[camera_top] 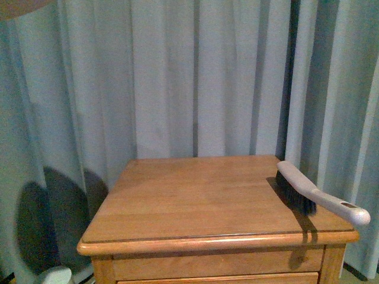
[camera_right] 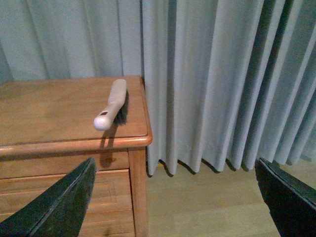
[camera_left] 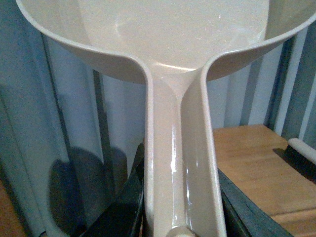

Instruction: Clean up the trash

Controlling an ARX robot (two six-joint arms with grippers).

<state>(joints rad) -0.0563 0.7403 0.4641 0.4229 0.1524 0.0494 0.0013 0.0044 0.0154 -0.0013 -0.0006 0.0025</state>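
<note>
Front view shows you the wooden table [camera_top: 195, 201] against a grey curtain [camera_top: 177, 77]. You cannot tell where the trash is or how it looks, since none of the three views shows it. A brush [camera_top: 302, 189] lies along the table's 3 o'clock edge, bristles down, and its pale handle overhangs the corner at about 4 o'clock. Open wood runs from the centre out to 9 o'clock, and a rounded lip trims the front edge.

In the left wrist view, the left gripper [camera_left: 180, 197] has its dark jaws closed against the handle of the beige dustpan [camera_left: 173, 39], which is held clear of the table.

In the right wrist view, the right gripper [camera_right: 175, 163] has its jaws spread wide with nothing between them. It hangs over wooden floor [camera_right: 207, 197] off the table's brush side.
</note>
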